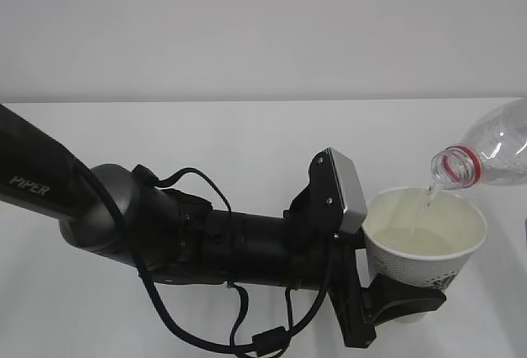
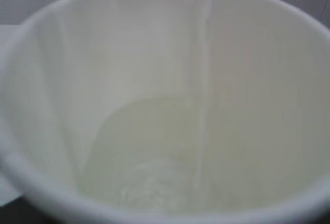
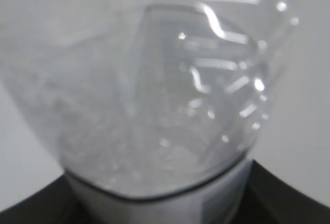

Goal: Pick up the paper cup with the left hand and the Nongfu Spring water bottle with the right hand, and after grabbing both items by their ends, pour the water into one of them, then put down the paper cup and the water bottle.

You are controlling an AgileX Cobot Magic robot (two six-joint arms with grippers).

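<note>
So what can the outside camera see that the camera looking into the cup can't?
Only the exterior view shows the left gripper holding the paper cup from the side, and the tilted water bottle.

Only the left wrist view shows the cup's inside close up, with a pool at the bottom.

Both show the water streaming into the cup.

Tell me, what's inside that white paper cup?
Water pools in the bottom of the paper cup, fed by a thin stream from the tilted bottle. The cup's floor beneath the water shows only blurrily.
</note>
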